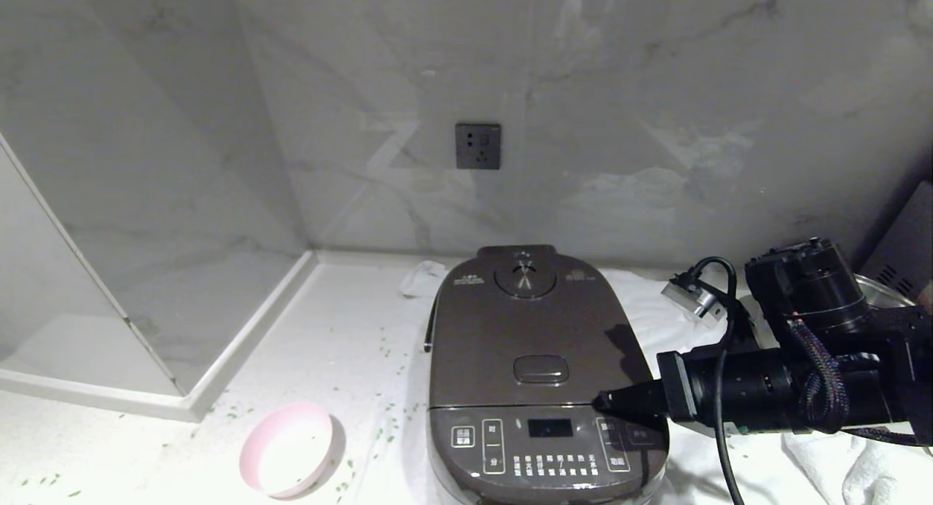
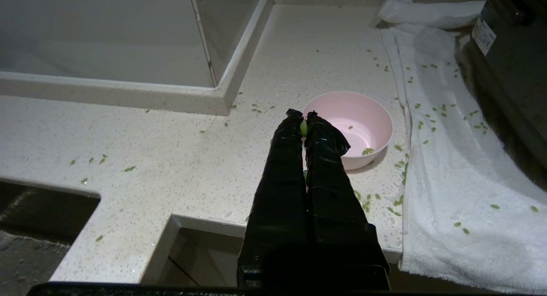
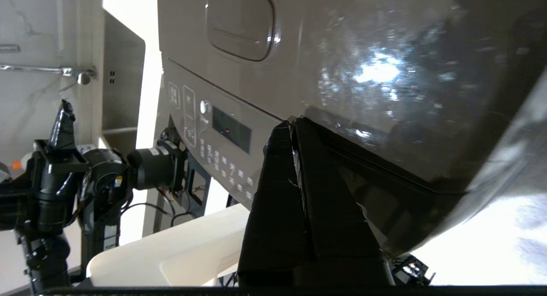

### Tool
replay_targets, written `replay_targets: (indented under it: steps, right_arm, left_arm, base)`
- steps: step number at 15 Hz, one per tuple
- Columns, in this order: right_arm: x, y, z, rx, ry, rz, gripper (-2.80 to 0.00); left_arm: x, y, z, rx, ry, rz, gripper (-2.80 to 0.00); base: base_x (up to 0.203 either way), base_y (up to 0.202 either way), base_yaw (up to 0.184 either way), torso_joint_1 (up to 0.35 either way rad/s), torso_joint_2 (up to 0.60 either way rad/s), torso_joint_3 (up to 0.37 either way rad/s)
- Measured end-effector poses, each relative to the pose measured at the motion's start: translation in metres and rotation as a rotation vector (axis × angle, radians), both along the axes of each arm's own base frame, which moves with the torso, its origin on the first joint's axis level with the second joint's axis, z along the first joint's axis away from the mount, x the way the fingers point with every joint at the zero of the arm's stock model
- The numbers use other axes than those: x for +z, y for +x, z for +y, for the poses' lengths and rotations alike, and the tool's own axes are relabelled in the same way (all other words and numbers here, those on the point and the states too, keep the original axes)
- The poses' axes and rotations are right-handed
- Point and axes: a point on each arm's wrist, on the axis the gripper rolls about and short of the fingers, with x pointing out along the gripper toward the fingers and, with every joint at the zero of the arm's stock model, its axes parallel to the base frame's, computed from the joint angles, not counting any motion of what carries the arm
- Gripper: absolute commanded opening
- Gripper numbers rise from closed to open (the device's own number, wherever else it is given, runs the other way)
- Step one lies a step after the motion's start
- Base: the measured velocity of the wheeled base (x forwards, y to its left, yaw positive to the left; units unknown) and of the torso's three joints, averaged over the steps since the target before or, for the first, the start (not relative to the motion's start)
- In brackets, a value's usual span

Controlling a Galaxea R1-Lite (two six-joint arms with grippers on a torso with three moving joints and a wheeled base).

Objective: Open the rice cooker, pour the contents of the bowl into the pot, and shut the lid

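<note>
Counter (image 1: pixel 342 330): pale speckled stone, marble wall behind with a dark socket (image 1: pixel 478 146). White towel (image 2: pixel 448 176) spread on it, beside and under the cooker.
Rice cooker (image 1: pixel 539 366): dark brown, at centre of the counter, lid (image 1: pixel 528 330) down flat over the body, oblong button and round vent on top; pot not visible.
Right end effector (image 1: pixel 601 401): reaches in level from the right, fingers clenched together, tips at the seam between lid and front panel; grasps nothing.
Left end effector (image 2: pixel 302 116): parked over the counter edge, fingers pressed shut.
Bowl (image 1: pixel 288 450): pink, upright on the counter left of the cooker, nearly empty.
Green bits (image 2: pixel 401 163): a few in the bowl, many scattered on counter and towel
</note>
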Motion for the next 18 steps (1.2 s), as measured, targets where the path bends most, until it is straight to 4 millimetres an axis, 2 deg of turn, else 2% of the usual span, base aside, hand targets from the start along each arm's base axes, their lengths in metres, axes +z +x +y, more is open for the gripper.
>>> replay_targets:
  steps: [7,18]
  right_arm:
    - [0.0,0.01,0.011,0.016,0.015,0.019,-2.8]
    - [-0.007,0.0,0.006,0.017,0.003,0.048,-2.8]
  left_arm:
    - [0.0,0.0,0.0,0.0,0.001,-0.001,-2.8]
    - [0.0,0.0,0.0,0.004,-0.011,-0.001,-2.8]
  base:
    - [0.0,0.0,0.0,0.0,0.0,0.0]
    - [0.0,0.0,0.0,0.0,0.0,0.0]
